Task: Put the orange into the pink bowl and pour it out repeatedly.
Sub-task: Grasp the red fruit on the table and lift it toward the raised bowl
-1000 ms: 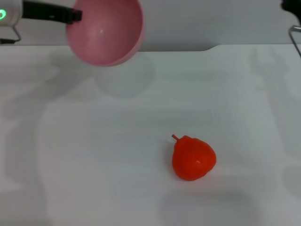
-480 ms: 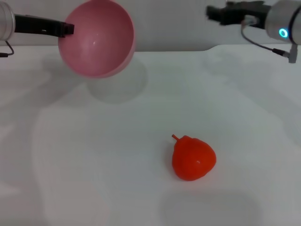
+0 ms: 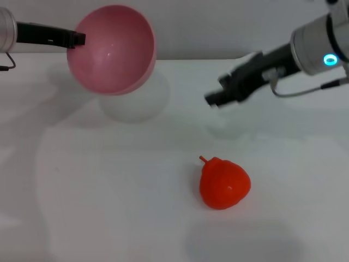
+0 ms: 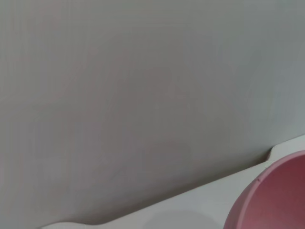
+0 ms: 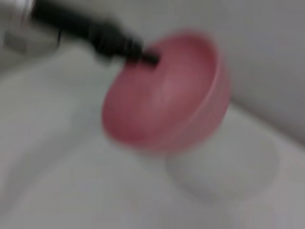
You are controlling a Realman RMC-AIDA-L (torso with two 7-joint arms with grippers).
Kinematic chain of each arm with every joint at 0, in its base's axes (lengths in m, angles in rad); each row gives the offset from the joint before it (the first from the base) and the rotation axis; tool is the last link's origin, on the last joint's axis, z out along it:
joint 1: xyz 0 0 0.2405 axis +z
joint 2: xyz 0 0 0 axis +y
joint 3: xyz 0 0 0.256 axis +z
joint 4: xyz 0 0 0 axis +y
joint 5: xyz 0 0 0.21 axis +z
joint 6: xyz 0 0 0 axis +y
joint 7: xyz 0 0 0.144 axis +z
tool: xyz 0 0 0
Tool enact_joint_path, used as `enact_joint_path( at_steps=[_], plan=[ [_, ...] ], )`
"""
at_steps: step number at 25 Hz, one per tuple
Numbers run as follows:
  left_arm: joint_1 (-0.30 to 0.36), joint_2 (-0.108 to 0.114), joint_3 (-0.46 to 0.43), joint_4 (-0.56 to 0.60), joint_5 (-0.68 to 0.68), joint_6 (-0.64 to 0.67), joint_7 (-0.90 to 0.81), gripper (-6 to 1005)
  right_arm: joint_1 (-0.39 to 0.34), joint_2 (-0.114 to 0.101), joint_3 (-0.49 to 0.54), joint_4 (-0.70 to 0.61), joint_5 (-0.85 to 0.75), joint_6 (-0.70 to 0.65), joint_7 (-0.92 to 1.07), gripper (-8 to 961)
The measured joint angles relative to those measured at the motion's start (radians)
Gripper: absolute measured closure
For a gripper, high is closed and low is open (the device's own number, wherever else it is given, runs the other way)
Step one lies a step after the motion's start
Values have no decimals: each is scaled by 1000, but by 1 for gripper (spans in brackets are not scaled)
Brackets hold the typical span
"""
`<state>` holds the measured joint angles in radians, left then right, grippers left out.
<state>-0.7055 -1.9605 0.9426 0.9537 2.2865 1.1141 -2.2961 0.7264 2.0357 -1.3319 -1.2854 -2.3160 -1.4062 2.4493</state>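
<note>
I see my left gripper (image 3: 79, 39) clamping the glossy round pink plastic bowl's (image 3: 112, 49) rim, tilted above the white table's (image 3: 109, 191) far-left corner. The bright orange-red toy fruit (image 3: 223, 183) lies near the middle of the table, a little right; my right gripper (image 3: 214, 99) hovers beyond it, finger spread unclear.

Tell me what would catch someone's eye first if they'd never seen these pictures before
The pink bowl stands out most: it is held up off the white table at the far left by the left gripper, tipped so its empty inside faces the head camera. Next is the orange, lying alone on the table nearer the robot, toward the right. The right gripper reaches in from the far right, hanging above the table beyond the orange.
</note>
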Motion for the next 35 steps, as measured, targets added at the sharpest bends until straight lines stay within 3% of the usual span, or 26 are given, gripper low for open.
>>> enact_joint_path(
  at_steps=[4,6,9,19,35],
  plan=[
    [-1,0,7,-1,0,2,-1,958,37,37,-70,42,-200,-63,-1,447],
    [-1,-2,7,-1,0,2,-1,958,44,41,-132,75,-229,-53,2,447],
    [-1,-4,7,-2,1,2,-1,958,50,42,-187,109,-225,-32,5,449],
    [-7,-17,17,-3,26,-6,-3,958,50,43,-226,119,-153,-28,2,453],
    [-9,-14,16,-3,28,-15,-11,957,58,43,-298,195,-113,-33,3,459]
  ],
)
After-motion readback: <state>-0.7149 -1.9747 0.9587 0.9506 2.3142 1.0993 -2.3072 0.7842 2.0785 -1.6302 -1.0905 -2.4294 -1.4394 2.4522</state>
